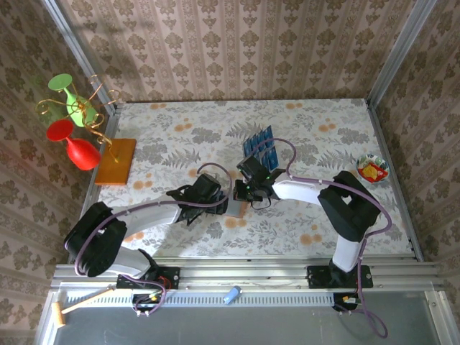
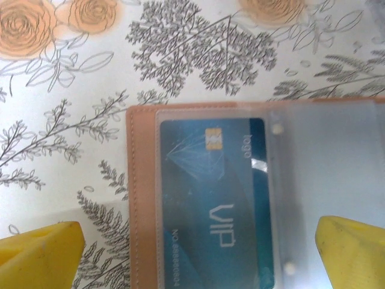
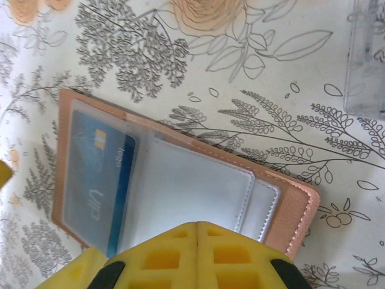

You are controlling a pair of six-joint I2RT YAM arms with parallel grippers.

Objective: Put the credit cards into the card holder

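Observation:
The card holder (image 3: 289, 205) lies open on the flowered table, tan leather outside with clear sleeves inside. One blue credit card (image 2: 210, 198) marked VIP sits in its left sleeve (image 3: 96, 174). More blue credit cards (image 1: 260, 147) stand in a clear rack behind the arms. My left gripper (image 2: 195, 259) hangs open over the holder, with one yellow fingertip (image 2: 39, 253) off its left edge and the other (image 2: 355, 253) over the clear sleeves. My right gripper (image 3: 197, 250) is shut, pads pinching something thin, at the near edge of the sleeves. From above, both grippers (image 1: 215, 200) (image 1: 246, 195) meet over the holder (image 1: 236, 210).
An orange-brown board (image 1: 115, 159) with a wire stand bearing red and green glasses is at the left. A small bowl (image 1: 372, 169) sits at the right edge. The corner of the clear card rack (image 3: 367, 60) shows beyond the holder.

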